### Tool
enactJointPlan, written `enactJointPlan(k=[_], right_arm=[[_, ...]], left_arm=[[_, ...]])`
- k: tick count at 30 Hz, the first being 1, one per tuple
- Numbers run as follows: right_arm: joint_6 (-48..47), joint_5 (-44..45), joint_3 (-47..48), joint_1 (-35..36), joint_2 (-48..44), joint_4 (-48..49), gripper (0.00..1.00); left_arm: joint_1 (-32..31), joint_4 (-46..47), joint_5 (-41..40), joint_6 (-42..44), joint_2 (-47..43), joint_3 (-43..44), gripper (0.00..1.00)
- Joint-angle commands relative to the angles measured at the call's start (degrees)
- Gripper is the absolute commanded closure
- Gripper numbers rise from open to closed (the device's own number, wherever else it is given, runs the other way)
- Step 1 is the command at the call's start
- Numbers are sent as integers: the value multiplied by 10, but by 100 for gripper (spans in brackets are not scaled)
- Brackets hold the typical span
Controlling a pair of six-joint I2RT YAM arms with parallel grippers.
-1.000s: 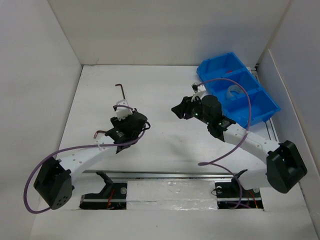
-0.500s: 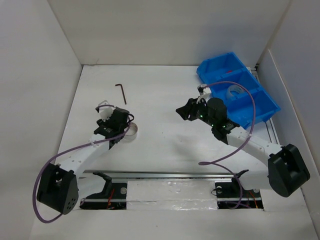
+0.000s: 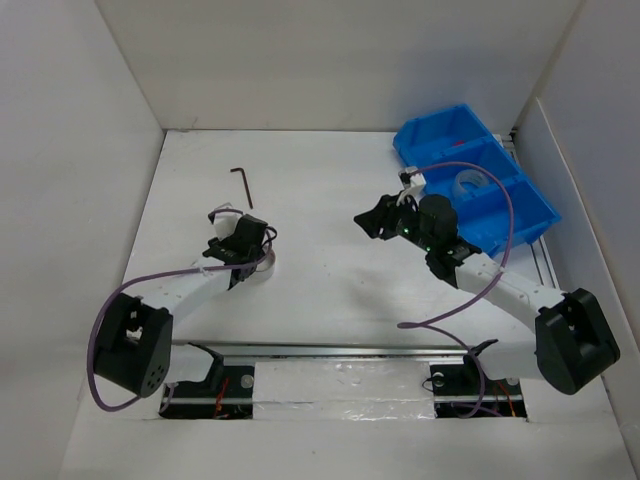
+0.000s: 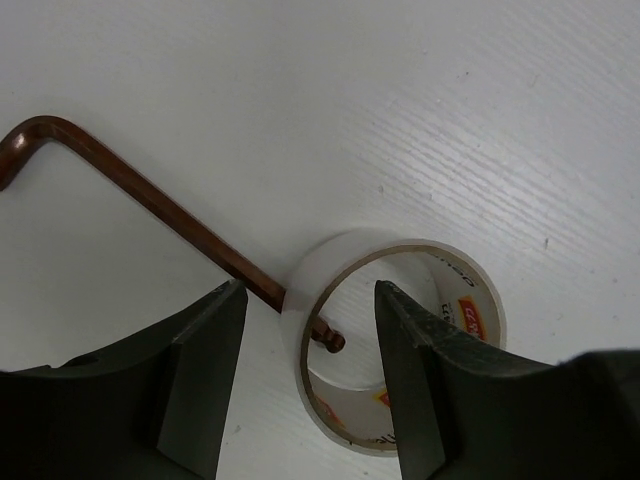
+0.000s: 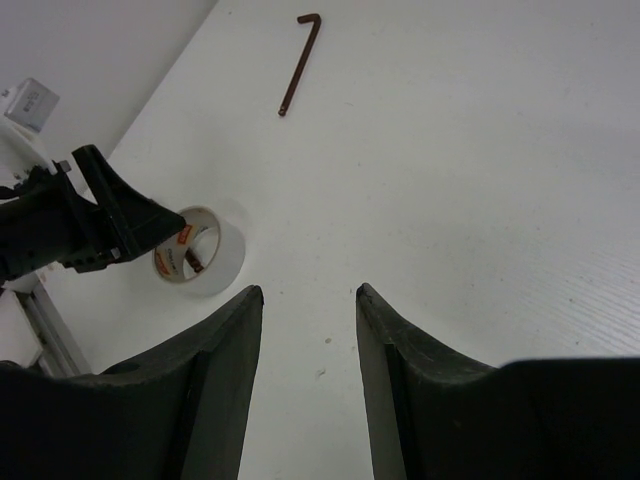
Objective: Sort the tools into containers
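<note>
Two things have changed in the last second: the left arm has swung aside and is now coming back lower down, and a roll of tape (image 4: 400, 345) that it was covering now shows on the counter (image 3: 330, 290). The left jaws (image 4: 310, 292) stand wide apart with nothing between them. The roll's near rim sits just ahead of their tips, toward the right-hand one. A bent key (image 4: 150, 195) runs off ahead and to the left of those jaws. Its tip shows inside the ring, seemingly passing under the roll's wall. A second key (image 3: 242, 185) lies well beyond the jaws, unmoved. The right jaws (image 5: 308, 292) are open too and empty, hanging over bare counter and hardly shifted, with the blue bin (image 3: 520, 225) behind them. Another roll (image 3: 467, 183) already sits in the bin's middle compartment. By my reckoning the left arm is lining up on the roll but hasn't gripped it, and the key caught under it may drag along when it lifts.
</note>
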Motion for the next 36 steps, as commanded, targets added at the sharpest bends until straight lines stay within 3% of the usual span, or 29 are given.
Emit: enactJointPlan(k=[1,5,7,8,9,12,20,28,34,36], right_arm=[[0,-10,-9,-6,-12,45,52],[1,-10,-11,-17,-14,47,52],[6,-14,-14,-34,-16,48,52],[7,-14,-17,-34,-16,48,52],[8,-18,-17,-41,-19,50,52],[14,-26,-26,-47,-23,61,52],[12,-65,-31,-47,-18,74,51],[-10,-53,10,53,12,51,49],[-7,-8,46,121,58,41,47],[-7,26,60,154,68,28,47]], left_arm=[[1,6,8,12,23,19,49],[1,6,9,12,45,28,54],[1,4,8,12,53,34,66],[1,2,8,12,53,34,66],[1,4,8,12,54,34,80],[1,4,6,12,56,35,100],[-41,-26,-20,-15,13,57,100],[-101,-29,-29,-28,-50,87,100],[-165,-45,-74,-51,-61,106,100],[-206,-59,-127,-68,-48,115,100]])
